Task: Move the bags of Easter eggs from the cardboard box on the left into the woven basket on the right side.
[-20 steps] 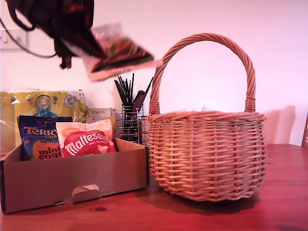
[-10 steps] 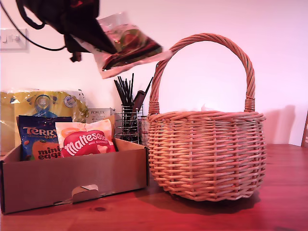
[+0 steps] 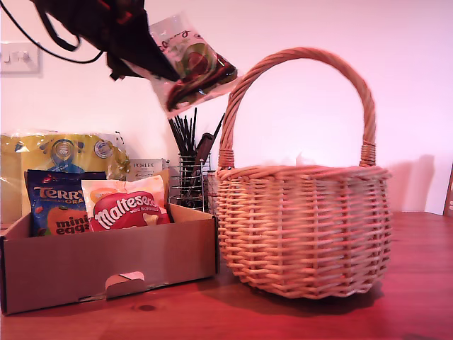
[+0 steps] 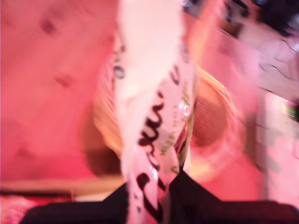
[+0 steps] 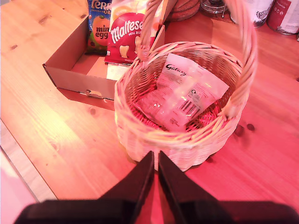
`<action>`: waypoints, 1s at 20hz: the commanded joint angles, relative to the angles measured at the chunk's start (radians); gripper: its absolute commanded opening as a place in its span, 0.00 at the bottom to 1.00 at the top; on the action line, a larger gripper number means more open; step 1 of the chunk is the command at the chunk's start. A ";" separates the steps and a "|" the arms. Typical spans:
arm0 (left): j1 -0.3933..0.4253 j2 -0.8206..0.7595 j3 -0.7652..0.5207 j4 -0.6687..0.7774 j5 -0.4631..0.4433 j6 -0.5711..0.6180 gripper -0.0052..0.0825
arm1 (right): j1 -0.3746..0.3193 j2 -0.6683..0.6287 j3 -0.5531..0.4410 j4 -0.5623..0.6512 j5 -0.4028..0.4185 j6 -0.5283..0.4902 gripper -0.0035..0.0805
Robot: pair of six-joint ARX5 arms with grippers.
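My first gripper [image 3: 152, 60] is high at the exterior view's upper left, shut on a white Galaxy bag [image 3: 191, 64] that hangs tilted right beside the woven basket's [image 3: 304, 227] handle. In the first wrist view the bag [image 4: 154, 116] fills the middle above the blurred basket [image 4: 212, 121]. My second gripper [image 5: 155, 163] is shut and empty, above the basket's rim [image 5: 140, 135]. Another Galaxy bag [image 5: 187, 91] lies inside the basket. The cardboard box [image 3: 106, 265] holds a Maltesers bag [image 3: 127, 209] and a Terry's bag [image 3: 60, 202], both upright.
Behind the box stand a yellow pack [image 3: 64, 152], a small white Porlex box [image 3: 145, 168] and a black wire utensil holder [image 3: 187, 177]. Tins [image 5: 280, 14] stand beyond the basket in the second wrist view. The wooden table [image 3: 410, 297] carries everything.
My first gripper has carried the Galaxy bag toward the exterior view's right, up to the basket's handle. The bags in the box have not moved.
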 commanded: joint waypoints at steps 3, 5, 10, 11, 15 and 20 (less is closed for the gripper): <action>-0.027 -0.003 0.012 0.154 0.002 -0.061 0.03 | 0.005 -0.003 0.017 0.005 -0.007 -0.006 0.03; -0.043 0.002 0.012 0.220 0.011 -0.077 0.03 | 0.005 -0.003 0.017 0.013 -0.006 -0.006 0.03; -0.068 0.046 0.029 0.298 0.050 -0.112 0.03 | 0.005 -0.003 0.017 0.022 -0.006 -0.006 0.03; -0.069 0.059 0.040 0.299 0.056 -0.120 0.03 | 0.005 -0.003 0.017 0.022 -0.006 -0.006 0.03; -0.083 0.128 0.134 0.284 0.067 -0.139 0.03 | 0.005 -0.003 0.017 0.021 -0.006 -0.006 0.03; -0.113 0.229 0.290 0.229 0.081 -0.149 0.03 | 0.005 -0.003 0.017 0.020 -0.006 -0.006 0.03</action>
